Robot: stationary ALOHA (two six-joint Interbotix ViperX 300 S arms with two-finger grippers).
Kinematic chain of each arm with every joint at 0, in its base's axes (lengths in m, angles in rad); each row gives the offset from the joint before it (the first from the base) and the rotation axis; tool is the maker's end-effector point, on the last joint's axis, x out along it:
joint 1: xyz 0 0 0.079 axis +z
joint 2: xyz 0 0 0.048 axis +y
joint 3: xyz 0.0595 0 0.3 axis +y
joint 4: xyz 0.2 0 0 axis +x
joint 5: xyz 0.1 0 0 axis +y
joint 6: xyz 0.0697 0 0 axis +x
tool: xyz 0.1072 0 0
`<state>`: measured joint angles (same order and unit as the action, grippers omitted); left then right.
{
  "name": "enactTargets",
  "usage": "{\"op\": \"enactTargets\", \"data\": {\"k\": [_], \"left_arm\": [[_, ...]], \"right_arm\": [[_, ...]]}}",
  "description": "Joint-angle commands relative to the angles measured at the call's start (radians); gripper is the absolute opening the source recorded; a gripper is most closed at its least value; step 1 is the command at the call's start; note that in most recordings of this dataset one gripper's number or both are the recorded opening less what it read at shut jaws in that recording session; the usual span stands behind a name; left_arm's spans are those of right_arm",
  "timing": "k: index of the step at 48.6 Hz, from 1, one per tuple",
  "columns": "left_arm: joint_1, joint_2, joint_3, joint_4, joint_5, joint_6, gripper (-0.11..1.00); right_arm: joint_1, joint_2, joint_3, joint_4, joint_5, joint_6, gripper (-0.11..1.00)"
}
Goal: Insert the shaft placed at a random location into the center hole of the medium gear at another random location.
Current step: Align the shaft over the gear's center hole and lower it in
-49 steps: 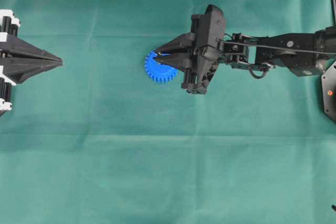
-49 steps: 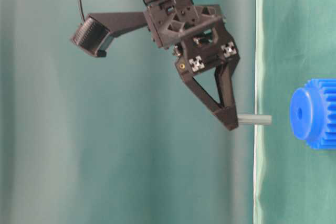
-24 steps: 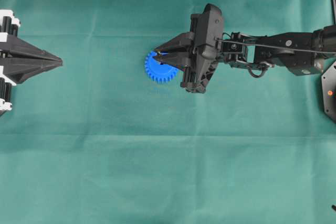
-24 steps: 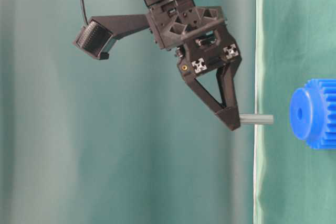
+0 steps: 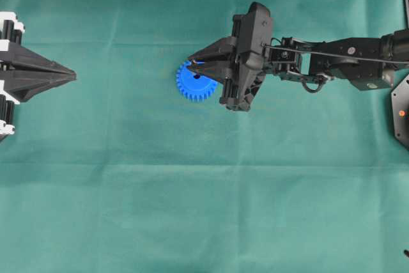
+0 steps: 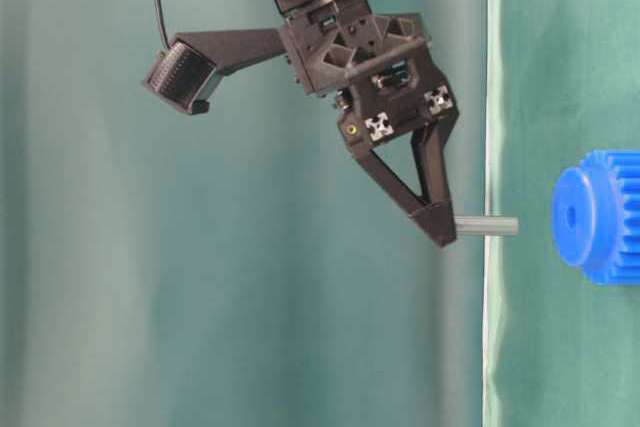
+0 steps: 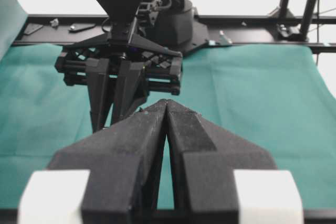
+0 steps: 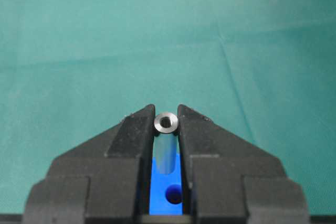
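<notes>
While the left tool (image 5: pixel 71 77) sits closed, the right tool (image 6: pixel 441 231) grips one shaft (image 6: pixel 487 226) above one medium gear (image 5: pixel 195 82).

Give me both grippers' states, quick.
Left gripper: jaws shut, holding nothing.
Right gripper: jaws shut on the shaft, above the medium gear.

One blue gear (image 5: pixel 194 84), one shaft (image 6: pixel 487 226) (silvery-grey pin), two end effectors: left (image 5: pixel 71 77), right (image 5: pixel 192 66).
</notes>
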<state>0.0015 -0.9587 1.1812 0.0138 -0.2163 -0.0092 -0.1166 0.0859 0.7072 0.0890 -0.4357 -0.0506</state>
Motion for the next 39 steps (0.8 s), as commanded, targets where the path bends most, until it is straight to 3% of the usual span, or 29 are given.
{"op": "enactTargets", "data": {"k": [1, 39], "left_arm": [[0.000, 0.006, -0.012, 0.003, -0.006, -0.002, 0.00], [0.000, 0.005, -0.012, 0.003, -0.006, -0.002, 0.00]], "right_arm": [[-0.006, -0.012, -0.014, -0.002, -0.003, -0.018, 0.14], [-0.009, 0.064, -0.005, -0.002, -0.057, -0.015, 0.14]]}}
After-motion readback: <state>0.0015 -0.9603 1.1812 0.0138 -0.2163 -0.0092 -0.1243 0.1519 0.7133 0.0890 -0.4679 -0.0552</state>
